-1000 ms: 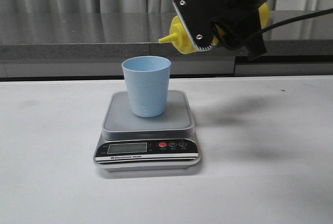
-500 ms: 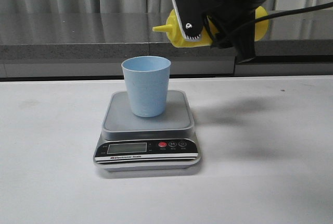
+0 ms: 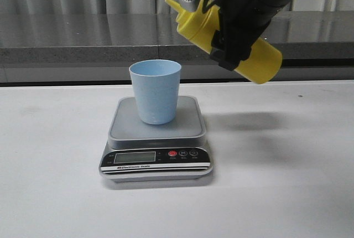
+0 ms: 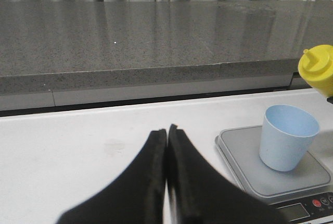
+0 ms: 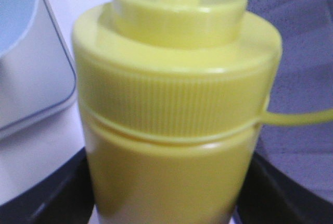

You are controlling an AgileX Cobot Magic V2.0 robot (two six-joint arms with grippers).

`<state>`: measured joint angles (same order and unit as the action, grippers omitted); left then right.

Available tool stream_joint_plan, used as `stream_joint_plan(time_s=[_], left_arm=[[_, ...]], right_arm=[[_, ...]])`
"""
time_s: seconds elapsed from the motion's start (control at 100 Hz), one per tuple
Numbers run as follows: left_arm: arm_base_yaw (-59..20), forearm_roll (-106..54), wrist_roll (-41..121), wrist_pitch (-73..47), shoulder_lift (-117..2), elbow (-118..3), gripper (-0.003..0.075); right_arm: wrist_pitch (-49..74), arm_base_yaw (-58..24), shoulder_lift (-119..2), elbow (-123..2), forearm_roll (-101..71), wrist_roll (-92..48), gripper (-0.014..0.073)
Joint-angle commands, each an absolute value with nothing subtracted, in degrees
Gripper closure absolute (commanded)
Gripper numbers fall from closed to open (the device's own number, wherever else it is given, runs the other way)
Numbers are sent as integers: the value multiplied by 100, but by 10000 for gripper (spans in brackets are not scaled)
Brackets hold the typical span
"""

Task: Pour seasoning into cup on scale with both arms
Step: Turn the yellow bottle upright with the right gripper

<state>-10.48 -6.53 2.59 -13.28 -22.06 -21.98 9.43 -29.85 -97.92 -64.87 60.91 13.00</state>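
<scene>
Seasoning (image 3: 251, 55), a smooth, opaque yellow squeeze bottle, is held tilted in the air above and to the right of the scale (image 3: 156, 141) in the front view, its pointed nozzle aimed up and to the left and its flat base lowest. The bottle is clamped around its middle by the bulky black right gripper (image 3: 221, 25). A pale blue, tapered plastic cup (image 3: 155, 91) is seen standing upright on the scale's grey square platform, with the black panel, LCD display and red button in front. The scale is set on a matte white table (image 3: 287, 188).

From the left wrist view, the left gripper (image 4: 167, 146) is seen with its smooth black fingers (image 4: 152, 172) pressed together on nothing, above the table and well apart from the cup (image 4: 287, 143) and scale (image 4: 244, 164). The bottle's yellow top (image 4: 317, 70) is glimpsed at the edge.

In the right wrist view, the bottle's ribbed collar (image 5: 174, 104) and thin strap are shown close up, the body below them pinched between dark finger pads (image 5: 60, 195); a rounded corner of the scale (image 5: 36, 94) is seen beside it.
</scene>
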Motion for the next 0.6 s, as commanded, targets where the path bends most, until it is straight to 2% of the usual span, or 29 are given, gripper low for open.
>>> stream_joint_plan(time_s=[0.0,0.4,0.59], left_arm=[[-1032,-712,214,-849,-2237,-2346,740],[-1032,-712,214,-849,-2237,-2346,740],[-1032,-712,214,-849,-2237,-2346,740]], right_arm=[[366,-2788,-9422,-6700,5265,1348,318],[-2368,-1929,-9110,-5795,2882,1319,318],[-3489,-1810,-9101,-5001,1361,736,318]])
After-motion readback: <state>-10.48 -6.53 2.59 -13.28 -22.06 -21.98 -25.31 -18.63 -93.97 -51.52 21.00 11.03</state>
